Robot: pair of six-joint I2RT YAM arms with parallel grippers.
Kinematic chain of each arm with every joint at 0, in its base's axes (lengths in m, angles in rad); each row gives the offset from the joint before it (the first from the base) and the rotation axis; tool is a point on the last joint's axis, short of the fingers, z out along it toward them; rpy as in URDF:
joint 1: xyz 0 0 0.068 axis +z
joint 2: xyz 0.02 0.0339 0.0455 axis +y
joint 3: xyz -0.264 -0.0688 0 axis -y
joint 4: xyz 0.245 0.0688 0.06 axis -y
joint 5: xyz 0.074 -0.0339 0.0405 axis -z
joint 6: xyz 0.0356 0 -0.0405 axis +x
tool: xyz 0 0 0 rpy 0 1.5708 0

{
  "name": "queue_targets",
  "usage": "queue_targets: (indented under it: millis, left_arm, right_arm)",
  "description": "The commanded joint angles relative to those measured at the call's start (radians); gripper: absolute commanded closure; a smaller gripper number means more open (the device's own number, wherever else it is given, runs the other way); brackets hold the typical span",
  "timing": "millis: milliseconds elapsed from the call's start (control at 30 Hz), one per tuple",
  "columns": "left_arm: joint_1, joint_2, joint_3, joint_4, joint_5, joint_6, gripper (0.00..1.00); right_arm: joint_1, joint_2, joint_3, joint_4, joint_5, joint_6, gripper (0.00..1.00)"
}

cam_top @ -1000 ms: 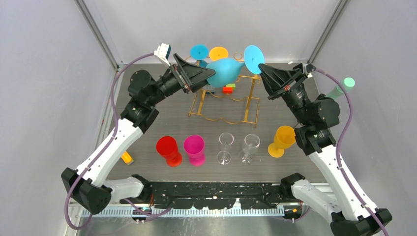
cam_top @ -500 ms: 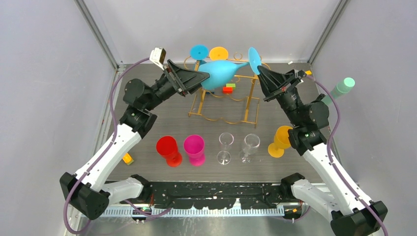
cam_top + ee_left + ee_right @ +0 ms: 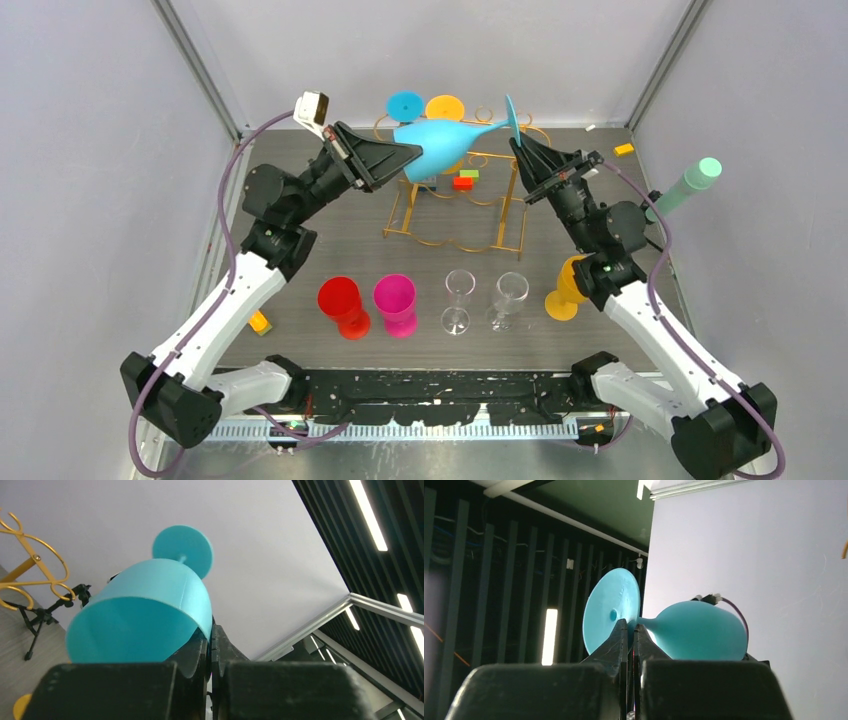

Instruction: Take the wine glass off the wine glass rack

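The teal wine glass (image 3: 440, 142) lies on its side in the air above the gold wire wine glass rack (image 3: 455, 215), held between both arms. My left gripper (image 3: 415, 152) is shut on the bowl's rim; in the left wrist view its jaws (image 3: 211, 630) pinch the rim wall of the wine glass (image 3: 145, 615), with a corner of the rack (image 3: 30, 575) at the left. My right gripper (image 3: 518, 142) is shut on the edge of the foot. In the right wrist view its fingertips (image 3: 628, 626) clamp the foot of the wine glass (image 3: 699, 630).
A blue glass (image 3: 405, 104) and an orange glass (image 3: 444, 107) hang on the rack's far side. Red (image 3: 340, 303), magenta (image 3: 396, 302), two clear (image 3: 457, 300) and a yellow glass (image 3: 570, 285) stand in a near row. Small blocks (image 3: 462, 181) lie under the rack; a mint cylinder (image 3: 688, 185) is at right.
My left gripper has shut on the glass's rim. The glass has swung from tilted to lying sideways and shifted left, and the right arm has followed it leftward.
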Motion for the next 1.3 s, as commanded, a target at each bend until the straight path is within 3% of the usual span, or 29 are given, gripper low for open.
queue_targets:
  millis: [0, 33, 100, 133, 267, 400, 600, 767, 900, 1100, 1267]
  left_arm:
    - [-0.01, -0.014, 0.036, 0.099, 0.065, 0.025, 1.0]
    - [-0.01, -0.014, 0.036, 0.105, 0.067, 0.034, 1.0]
    - [-0.01, -0.018, 0.039, 0.102, 0.066, 0.066, 1.0]
    - [-0.01, -0.023, 0.045, 0.086, 0.056, 0.097, 1.0]
    - [-0.01, -0.048, 0.132, -0.127, -0.045, 0.299, 1.0]
    - [-0.01, -0.1, 0.222, -0.441, -0.253, 0.575, 1.0]
    - [-0.01, -0.201, 0.236, -0.736, -0.635, 0.825, 1.0]
    - [-0.01, -0.247, 0.261, -0.983, -0.946, 0.943, 1.0]
    - [-0.01, -0.196, 0.372, -1.369, -1.148, 0.935, 1.0]
    - [-0.01, -0.104, 0.39, -1.654, -1.136, 0.909, 1.0]
    - [-0.006, -0.067, 0.31, -1.673, -1.053, 0.882, 1.0]
  right_arm:
    - [0.026, 0.059, -0.027, 0.018, -0.04, -0.032, 1.0]
    - [0.027, 0.064, -0.03, 0.023, -0.043, -0.029, 0.99]
    - [0.027, 0.075, -0.039, 0.046, -0.043, -0.029, 0.85]
    - [0.027, 0.078, -0.05, 0.07, -0.035, -0.033, 0.7]
    - [0.028, 0.083, -0.053, 0.089, -0.026, -0.064, 0.42]
    - [0.027, 0.084, -0.048, 0.089, -0.044, -0.1, 0.3]
    - [0.026, 0.06, -0.04, 0.041, -0.056, -0.186, 0.29]
    - [0.026, 0.008, -0.011, -0.109, -0.051, -0.301, 0.31]
    - [0.026, -0.047, 0.03, -0.295, -0.016, -0.415, 0.32]
    - [0.026, -0.124, 0.066, -0.486, 0.068, -0.542, 0.33]
    - [0.026, -0.146, 0.07, -0.535, 0.081, -0.57, 0.34]
